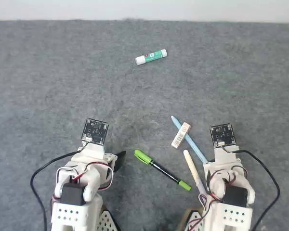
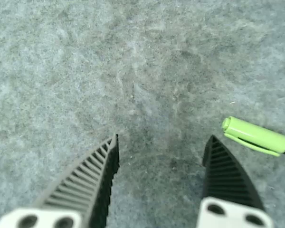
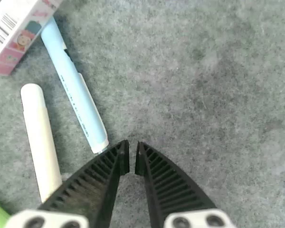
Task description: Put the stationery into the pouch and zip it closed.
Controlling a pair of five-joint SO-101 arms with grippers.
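Loose stationery lies on the grey carpet. A white and green glue stick point(image 1: 151, 57) sits far out in the middle. Between the arms lie a green and black pen point(image 1: 161, 169), a light blue pen point(image 1: 189, 139), a cream pen point(image 1: 193, 171) and a small boxed eraser point(image 1: 181, 135). My left gripper point(image 2: 163, 141) is open just above the carpet, with the green pen's cap point(image 2: 256, 137) just outside one finger. My right gripper point(image 3: 132, 147) is shut on nothing, its tips beside the end of the blue pen point(image 3: 73, 88). The cream pen point(image 3: 40, 137) and the eraser box point(image 3: 19, 33) lie close by.
The grey carpet point(image 1: 53, 82) runs to a pale wall at the back. The left arm point(image 1: 94, 159) and the right arm point(image 1: 224, 163) stand at the near edge. Open carpet lies to the far left and far right.
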